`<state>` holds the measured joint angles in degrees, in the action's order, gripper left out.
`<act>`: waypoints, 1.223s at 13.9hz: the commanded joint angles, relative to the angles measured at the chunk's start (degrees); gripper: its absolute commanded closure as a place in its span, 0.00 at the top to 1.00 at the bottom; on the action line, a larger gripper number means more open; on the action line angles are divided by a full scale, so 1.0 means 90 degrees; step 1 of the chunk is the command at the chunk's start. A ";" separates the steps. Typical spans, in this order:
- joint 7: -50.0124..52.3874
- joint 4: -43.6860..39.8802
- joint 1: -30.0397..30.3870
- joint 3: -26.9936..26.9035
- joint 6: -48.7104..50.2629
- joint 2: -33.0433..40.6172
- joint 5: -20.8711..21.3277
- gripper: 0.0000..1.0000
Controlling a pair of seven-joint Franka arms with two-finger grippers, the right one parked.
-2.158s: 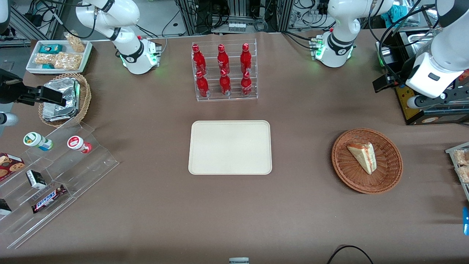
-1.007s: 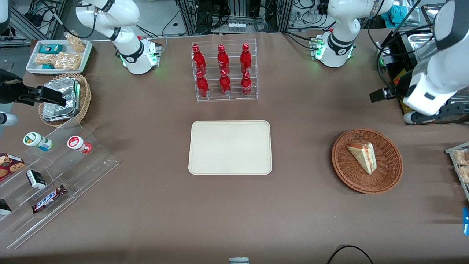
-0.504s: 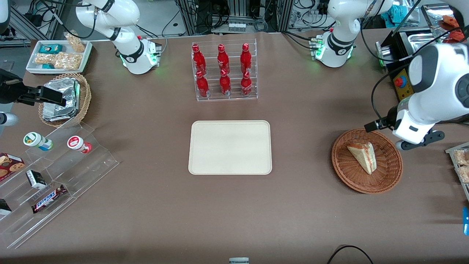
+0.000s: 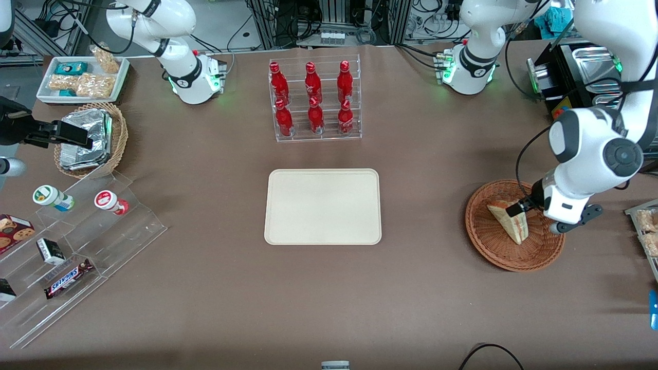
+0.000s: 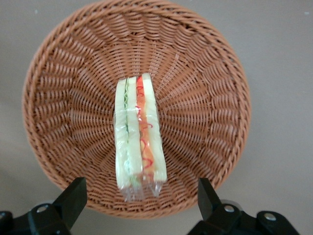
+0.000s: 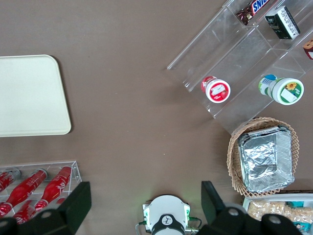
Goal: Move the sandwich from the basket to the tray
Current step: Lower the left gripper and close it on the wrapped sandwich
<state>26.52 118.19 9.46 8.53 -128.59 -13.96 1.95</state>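
Note:
The sandwich (image 5: 139,134), a clear-wrapped wedge of white bread with red and green filling along its edge, lies in the middle of the reddish-brown wicker basket (image 5: 63,73). In the front view the sandwich (image 4: 515,226) and basket (image 4: 493,252) sit toward the working arm's end of the table. My gripper (image 5: 141,198) hangs open above the basket, one black finger (image 5: 73,196) on each side of the sandwich's wrapped end and well apart from it. From the front the gripper (image 4: 559,216) covers part of the sandwich. The cream tray (image 4: 323,206) lies bare at the table's middle.
A clear rack of red bottles (image 4: 314,100) stands farther from the front camera than the tray. Toward the parked arm's end are a tan basket of foil packets (image 4: 90,139), a white tub of snacks (image 4: 82,79) and stepped clear shelves (image 4: 77,246). Snack bags (image 4: 646,231) lie beside the basket.
The working arm has swung in from the table's end and come down over the basket, so its gripper now hangs above the sandwich. Sandwich, basket and tray have not moved.

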 commanded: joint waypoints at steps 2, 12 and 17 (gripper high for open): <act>0.0207 0.0022 0.0014 -0.0078 -0.0223 -0.0293 0.0057 1.00; 0.0178 0.0579 0.0014 -0.0157 -0.1279 -0.0665 0.0057 0.26; 0.0178 -0.0133 -0.0113 -0.0099 -0.0022 -0.0364 0.0057 0.17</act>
<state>27.48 119.77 9.29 7.33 -134.59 -19.84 1.95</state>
